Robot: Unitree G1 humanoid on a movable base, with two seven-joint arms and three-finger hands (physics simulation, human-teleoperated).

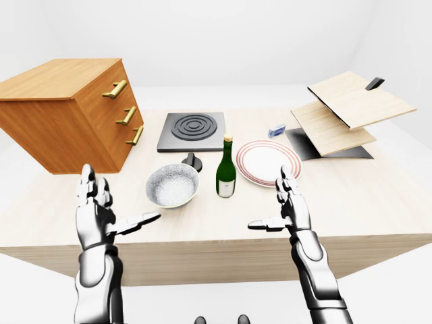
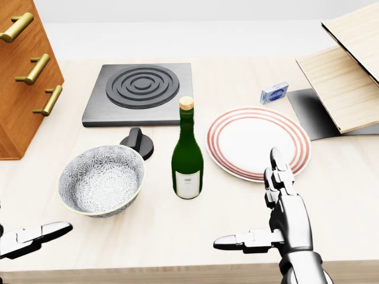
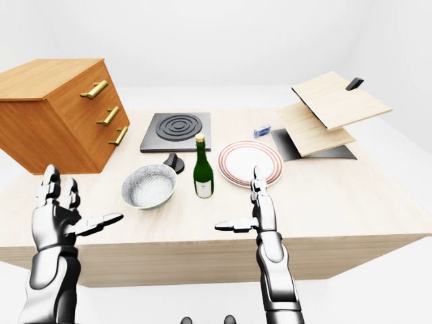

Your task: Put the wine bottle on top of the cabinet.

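A green wine bottle [image 2: 188, 155] with a cork-coloured top and a pale label stands upright near the middle of a light wooden desk [image 1: 378, 202], untouched by either hand. In the head view it sits between a speckled grey bowl [image 2: 102, 180] to its left and a white plate [image 2: 258, 142] ringed in red to its right, close to both but apart from each. Just above the bowl lies a small black knob [image 2: 138, 142], and above that a dark square hob [image 2: 140, 93] with concentric rings.

The wooden cabinet [image 1: 67, 111], with three brass handles down its drawer face, stands at the desk's left end in the left-eye view, tilted as seen there, its flat top bare. At the right end, pale wooden boards [image 1: 351, 108] are stacked at an angle over a dark mat [image 1: 317, 145], with a small blue-and-white box [image 2: 274, 93] lying between the plate and the mat.

The robot's left hand [image 1: 94, 202] is raised at the lower left of the left-eye view, fingers upright and thumb stretched sideways, spread wide and holding nothing. The right hand [image 1: 287, 202] mirrors it at lower right, below the plate, fingers up and thumb pointing left, likewise spread and empty. Both hands hang near the desk's lower edge, well short of the bottle.
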